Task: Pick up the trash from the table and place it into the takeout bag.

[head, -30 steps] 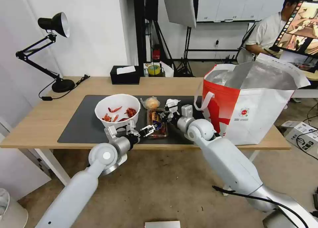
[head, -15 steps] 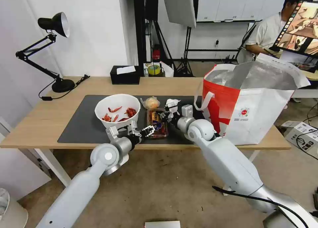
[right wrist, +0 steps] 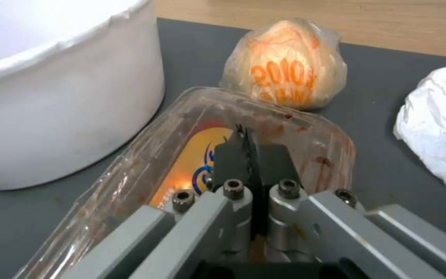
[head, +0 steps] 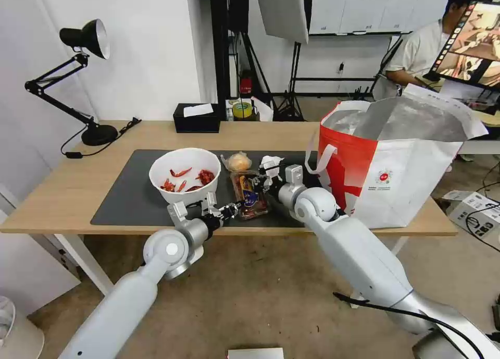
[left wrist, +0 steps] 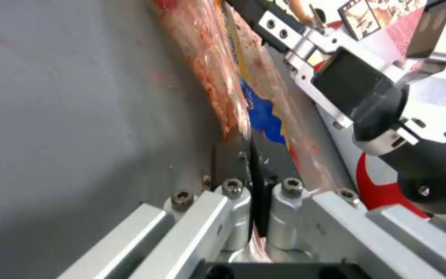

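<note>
From the head view, both grippers meet at the clear plastic tray [head: 251,195], which sits on the dark grey mat [head: 125,192] of the table [head: 62,192], between the white bowl [head: 185,179] and the takeout bag [head: 396,166]. The left gripper [head: 233,209] is at the tray's near left corner, and the right gripper [head: 260,181] is at its far right side.

The left wrist view adds the grasp: the left gripper [left wrist: 251,151] has its fingers clamped on the tray's thin edge [left wrist: 233,97], with the right gripper's body beyond it. The right wrist view shows the right gripper [right wrist: 246,145] likewise pinched on the tray's rim [right wrist: 306,135].

That view also shows the small clear bag of orange food [right wrist: 284,64] just beyond the tray and the crumpled tissue [right wrist: 439,120] to its right, apart from it; in the head view the right arm partly covers the tissue [head: 270,163].

The tray's contents are hard to make out; it seems tilted, its near end perhaps off the mat.
</note>
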